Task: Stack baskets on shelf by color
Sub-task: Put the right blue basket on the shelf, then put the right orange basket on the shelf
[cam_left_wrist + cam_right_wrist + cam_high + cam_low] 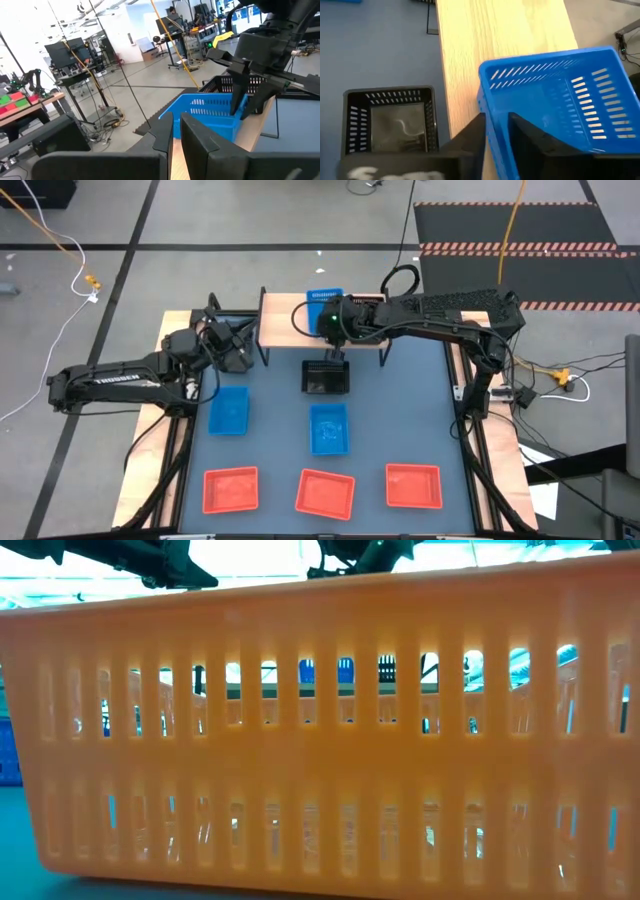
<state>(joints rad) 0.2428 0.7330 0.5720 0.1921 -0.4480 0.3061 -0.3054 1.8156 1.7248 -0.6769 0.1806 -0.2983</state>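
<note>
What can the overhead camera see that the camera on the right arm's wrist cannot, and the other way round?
Only the overhead view shows the whole layout: three red plastic baskets along the blue table's near edge, two blue baskets behind them, and the left gripper beside the shelf.

Only the right wrist view shows, close up, the right gripper with its fingers straddling one wall of the blue slotted basket.

Both show that blue basket resting on the light wooden shelf, with a black basket on the table beside it.
</note>
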